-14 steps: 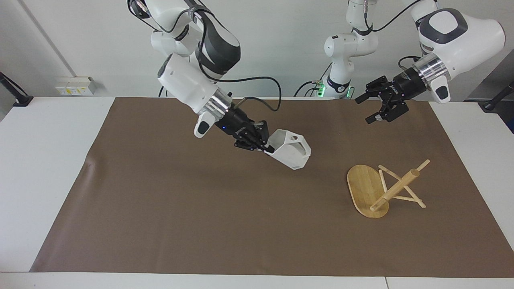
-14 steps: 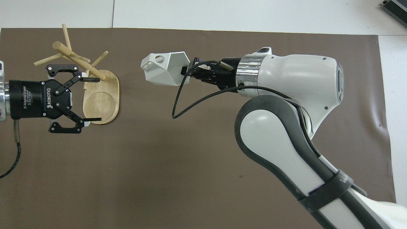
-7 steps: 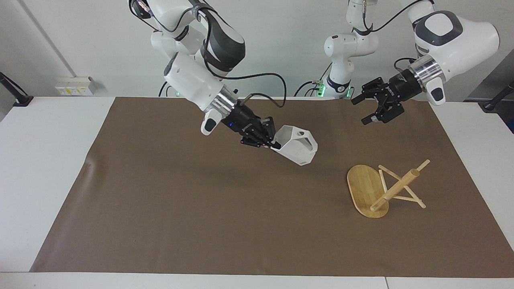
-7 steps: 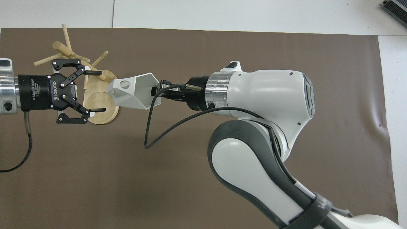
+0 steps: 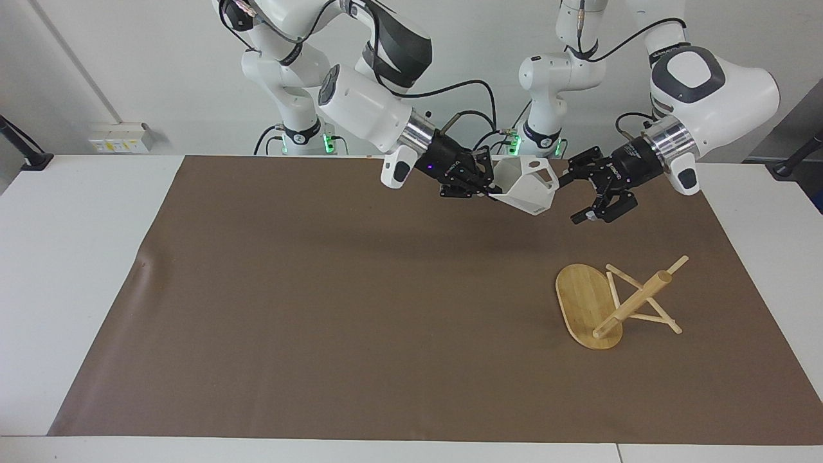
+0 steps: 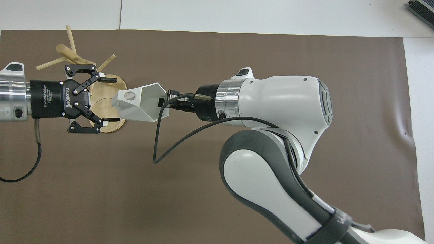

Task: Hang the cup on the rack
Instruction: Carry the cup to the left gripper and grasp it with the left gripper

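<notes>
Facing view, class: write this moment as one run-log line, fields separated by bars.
right gripper: shut on cup, held in the air | left gripper: open, facing cup's handle end | rack: standing upright on mat | cup not hung

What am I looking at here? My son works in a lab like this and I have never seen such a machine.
These are two robot arms at a table covered by a brown mat. One picture faces them from across the table; the other looks down from above their own end. The right arm's tool is shut on a white angular cup, holding it up in the air. The left arm's tool is open right beside the cup, apparently ready to take it. On the mat, toward the left arm's end, stands a wooden rack, upright on its base. The cup is meant to hang on it.
</notes>
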Robot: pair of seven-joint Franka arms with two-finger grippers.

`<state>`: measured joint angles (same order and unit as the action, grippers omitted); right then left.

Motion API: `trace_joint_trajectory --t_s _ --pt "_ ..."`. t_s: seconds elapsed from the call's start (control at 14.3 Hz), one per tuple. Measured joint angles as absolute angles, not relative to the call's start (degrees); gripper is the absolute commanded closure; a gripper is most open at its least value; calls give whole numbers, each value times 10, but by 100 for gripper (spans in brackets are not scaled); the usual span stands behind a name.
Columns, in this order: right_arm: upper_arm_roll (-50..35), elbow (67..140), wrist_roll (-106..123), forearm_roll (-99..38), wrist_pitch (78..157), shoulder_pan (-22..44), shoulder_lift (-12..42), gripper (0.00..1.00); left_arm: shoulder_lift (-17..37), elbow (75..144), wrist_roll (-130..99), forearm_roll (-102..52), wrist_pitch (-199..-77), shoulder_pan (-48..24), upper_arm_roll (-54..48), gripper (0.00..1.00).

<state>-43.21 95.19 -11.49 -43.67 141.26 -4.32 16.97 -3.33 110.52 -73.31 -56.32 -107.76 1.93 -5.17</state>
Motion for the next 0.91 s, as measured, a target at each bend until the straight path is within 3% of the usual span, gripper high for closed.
trace_joint_trajectory --t_s 0.91 --pt "-433 953 -115 -437 1411 -43 170 100 -33 1108 -736 -563 -1081 9 -69 0"
